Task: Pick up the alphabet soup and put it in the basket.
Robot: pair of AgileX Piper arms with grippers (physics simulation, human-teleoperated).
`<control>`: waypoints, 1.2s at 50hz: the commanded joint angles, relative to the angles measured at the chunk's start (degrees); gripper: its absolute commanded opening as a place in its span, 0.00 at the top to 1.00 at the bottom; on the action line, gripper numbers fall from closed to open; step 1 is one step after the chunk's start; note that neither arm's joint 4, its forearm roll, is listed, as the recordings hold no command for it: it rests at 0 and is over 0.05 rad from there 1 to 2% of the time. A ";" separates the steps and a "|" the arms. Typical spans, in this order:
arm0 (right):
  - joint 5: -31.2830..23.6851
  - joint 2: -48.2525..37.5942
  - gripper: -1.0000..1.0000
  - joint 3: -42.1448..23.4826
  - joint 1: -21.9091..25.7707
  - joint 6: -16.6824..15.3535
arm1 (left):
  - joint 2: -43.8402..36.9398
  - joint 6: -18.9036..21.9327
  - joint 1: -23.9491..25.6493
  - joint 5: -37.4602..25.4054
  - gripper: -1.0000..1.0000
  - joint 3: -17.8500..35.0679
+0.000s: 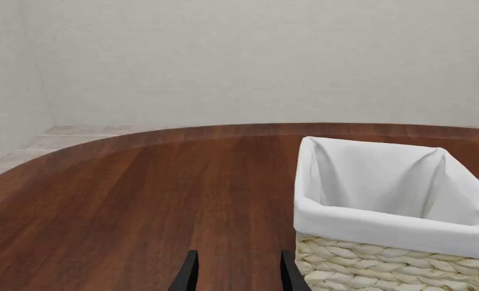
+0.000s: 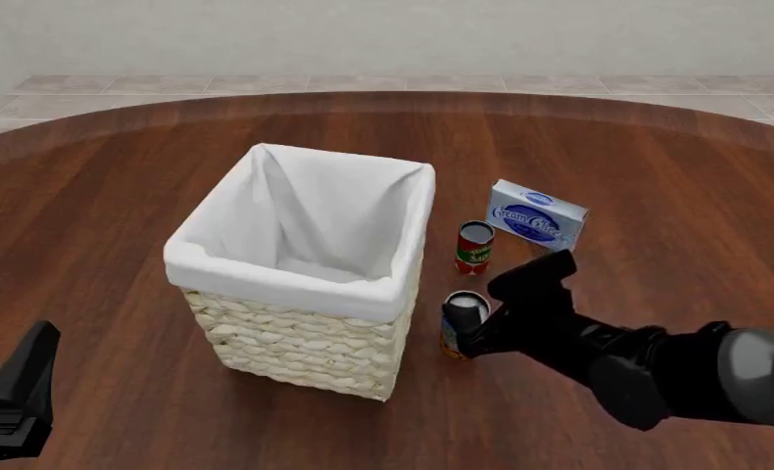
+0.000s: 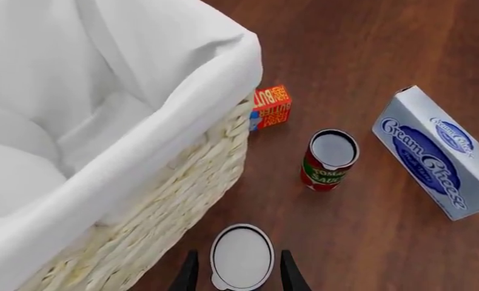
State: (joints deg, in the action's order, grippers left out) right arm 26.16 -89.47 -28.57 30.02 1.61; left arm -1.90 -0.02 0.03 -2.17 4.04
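Observation:
The alphabet soup (image 3: pixel 241 259) stands upright on the wooden table close to the basket's near right corner, its pale top facing up; in the front view the alphabet soup (image 2: pixel 456 328) shows a little orange label. My right gripper (image 3: pixel 239 253) is open, one finger on each side of the can, and in the front view the right gripper (image 2: pixel 476 328) hangs over it. The cream wicker basket (image 2: pixel 296 294) with white lining stands left of the can, and the basket (image 1: pixel 385 212) and basket (image 3: pixel 183 115) show its rim. My left gripper (image 1: pixel 239 253) is open and holds nothing; the left gripper (image 2: pixel 22 387) sits at the near left.
A red-and-green tomato sauce can (image 2: pixel 475 247) stands just beyond the soup, also the tomato sauce can (image 3: pixel 330 159). A blue-and-white cream cheese box (image 2: pixel 536 217) lies farther right, the cream cheese box (image 3: pixel 438 151). A small red butter box (image 3: pixel 270 106) lies against the basket's far side.

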 commanded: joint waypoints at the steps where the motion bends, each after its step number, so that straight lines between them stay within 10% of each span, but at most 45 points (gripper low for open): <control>1: 0.94 -1.25 0.00 0.14 -0.15 0.21 | -0.01 0.00 0.01 0.01 0.00 0.00; 60: 3.71 -6.22 0.00 -0.34 0.31 1.06 | 0.02 0.00 -0.01 -0.01 0.00 0.00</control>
State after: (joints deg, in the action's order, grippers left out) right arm 29.51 -94.98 -28.83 30.10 2.45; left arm -1.90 -0.02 0.03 -2.17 4.04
